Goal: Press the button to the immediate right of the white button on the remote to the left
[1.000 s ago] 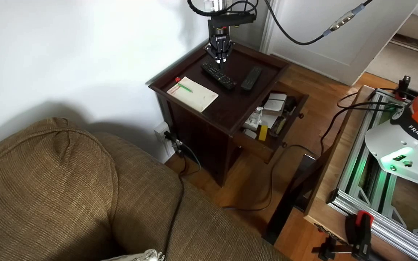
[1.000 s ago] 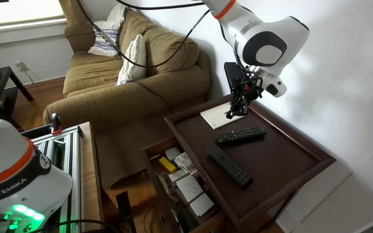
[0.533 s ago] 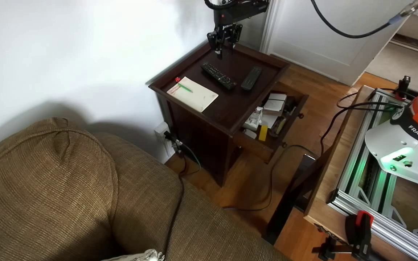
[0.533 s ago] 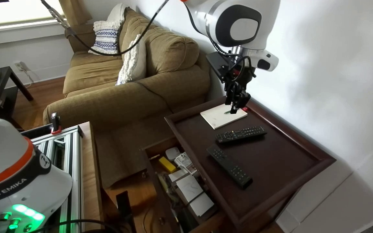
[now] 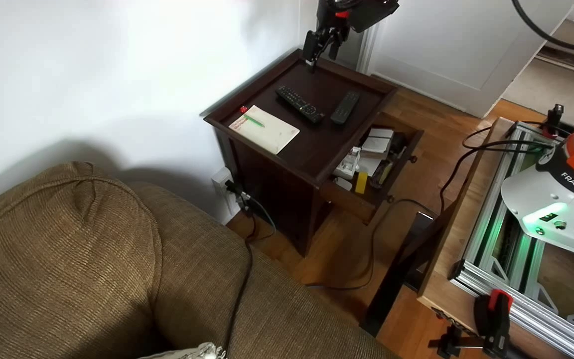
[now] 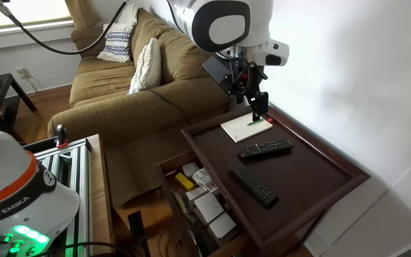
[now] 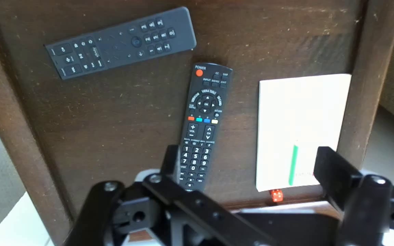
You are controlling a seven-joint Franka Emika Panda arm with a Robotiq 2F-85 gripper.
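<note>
The remote (image 7: 200, 126), slim and black with a row of coloured buttons, lies on the dark wooden table. A pale, nearly white button (image 7: 214, 121) ends that row, with a blue button (image 7: 207, 120) beside it. In an exterior view this remote (image 5: 299, 103) is the left one of two; in another exterior view the remote (image 6: 265, 148) lies nearer the booklet. My gripper (image 7: 248, 160) is spread wide open, nothing between its fingers. It hangs above the table, apart from both remotes. In the wrist view a finger (image 7: 173, 159) covers part of this remote's lower left edge.
A second black remote (image 7: 121, 42) lies on the same table. A cream booklet (image 7: 303, 119) bears a green pencil (image 7: 293, 165), with a red die (image 7: 276, 195) at its edge. The drawer (image 6: 198, 200) is pulled out, full of small items. A wall (image 6: 351, 89) rises behind the table.
My gripper has gone from shut to wide open. The arm has risen and drawn away from the remotes. Both remotes and the booklet lie where they were.
</note>
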